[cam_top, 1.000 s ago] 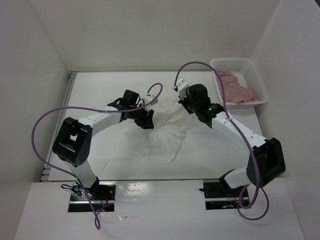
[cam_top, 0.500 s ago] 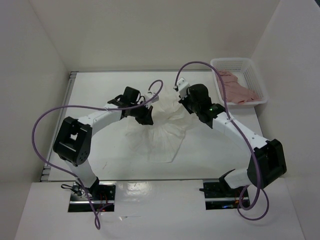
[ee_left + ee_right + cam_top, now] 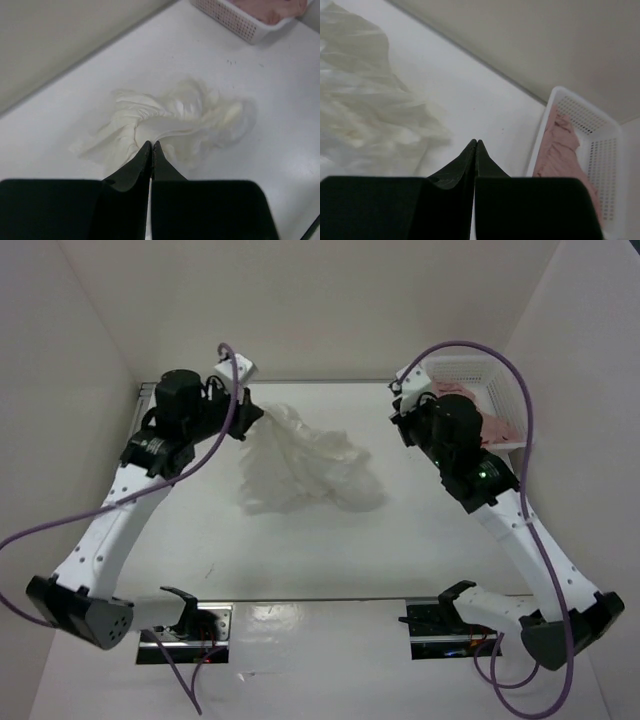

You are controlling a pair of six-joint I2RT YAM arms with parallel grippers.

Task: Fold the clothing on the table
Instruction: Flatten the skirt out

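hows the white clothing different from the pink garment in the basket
Colour: the white clothing is white and crinkly; the pink garment is pink. Place: the white clothing hangs from the left tool over the open table; the pink garment sits inside the lattice basket. Handling: the left tool looks shut on an edge of the white clothing; no tool touches the pink garment. Both are soft cloth, rumpled, not folded.

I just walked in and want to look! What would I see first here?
A crumpled white garment hangs over the middle of the table, one end pinched in the shut left claw. The right claw hangs shut and empty nearby. A pink garment sits in a white basket at the far right corner.
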